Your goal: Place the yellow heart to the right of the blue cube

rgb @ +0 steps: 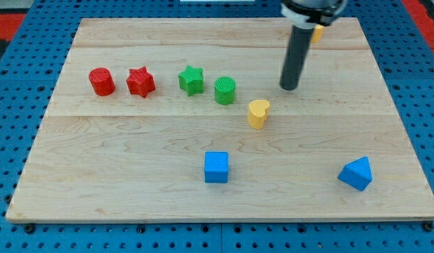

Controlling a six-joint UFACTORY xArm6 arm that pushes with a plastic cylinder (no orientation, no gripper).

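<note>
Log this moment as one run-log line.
tip: up-right of yellow heart, apart | yellow heart: above-right of blue cube, not yet beside it | status: push pending

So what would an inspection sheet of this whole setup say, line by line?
Surface: pale wooden board, flat.
Job's things: yellow heart up and to the view's right of the blue cube, apart from it.
Clutter: red cylinder, red star, green star, green cylinder, blue wedge-like block, yellow block partly hidden behind the rod.
Claw: none; my tip is up-right of the heart, not touching.
Cables: nothing seen.
Surroundings: blue perforated base.
</note>
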